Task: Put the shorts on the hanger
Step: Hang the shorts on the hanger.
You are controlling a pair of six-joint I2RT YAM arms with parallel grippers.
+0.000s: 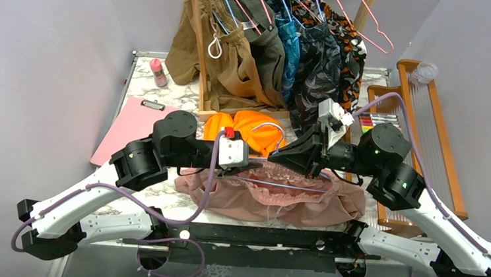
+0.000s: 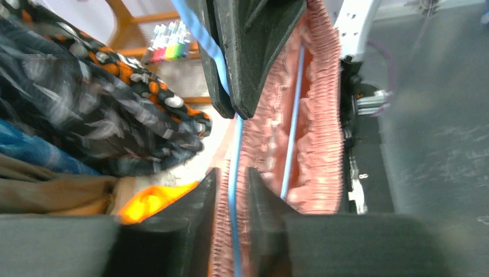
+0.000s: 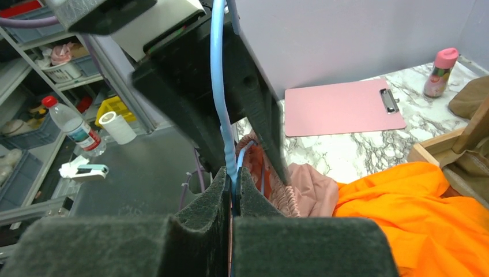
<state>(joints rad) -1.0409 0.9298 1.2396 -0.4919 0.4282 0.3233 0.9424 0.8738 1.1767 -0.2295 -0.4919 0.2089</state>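
Observation:
The dusty pink shorts (image 1: pixel 304 206) hang from the hanger above the table in front of both arms, with the gathered waistband (image 2: pixel 323 104) facing up. The thin light blue hanger (image 1: pixel 279 183) runs along the waistband. My left gripper (image 1: pixel 254 160) and right gripper (image 1: pixel 276 157) meet tip to tip over it. In the right wrist view my right gripper (image 3: pixel 233 173) is shut on the hanger wire (image 3: pixel 218 69). In the left wrist view my left gripper (image 2: pixel 230 173) stands slightly open, with the wire (image 2: pixel 233 231) and some waistband running through the gap.
Bright orange shorts (image 1: pixel 250 129) lie just behind the grippers. A wooden rack (image 1: pixel 200 55) with hung clothes and pink hangers (image 1: pixel 371 23) stands at the back. A pink clipboard (image 1: pixel 131 126) and pink bottle (image 1: pixel 159 72) are at the left, a wooden frame (image 1: pixel 429 126) at the right.

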